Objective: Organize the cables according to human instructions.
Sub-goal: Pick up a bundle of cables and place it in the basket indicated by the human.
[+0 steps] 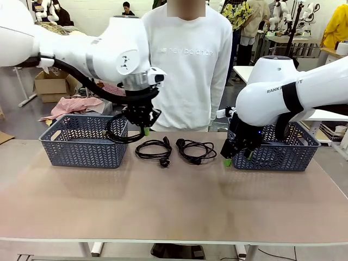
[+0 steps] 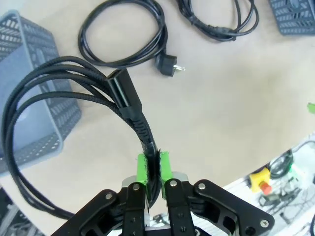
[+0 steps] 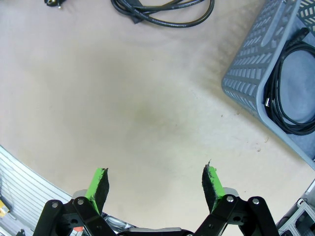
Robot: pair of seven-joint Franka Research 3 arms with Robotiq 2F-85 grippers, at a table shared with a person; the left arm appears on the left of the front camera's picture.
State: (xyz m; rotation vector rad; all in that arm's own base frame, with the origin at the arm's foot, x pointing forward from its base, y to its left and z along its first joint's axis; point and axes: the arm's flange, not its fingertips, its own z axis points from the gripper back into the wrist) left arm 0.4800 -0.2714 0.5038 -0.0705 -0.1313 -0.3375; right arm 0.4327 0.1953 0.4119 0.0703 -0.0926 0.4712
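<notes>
While one cable point(image 2: 129, 101) in left end effector's point(image 2: 153, 163) grip, three loose; right end effector point(image 3: 156, 179) released.

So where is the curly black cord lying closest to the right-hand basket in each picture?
Front view: the coiled thin black power cord lies mid-table, just left of the blue-grey plastic lattice basket.
Left wrist view: cord at the top edge, basket corner to its right.
Right wrist view: cord at the top edge, basket at the right edge.
Shared landmark: that basket.
</notes>
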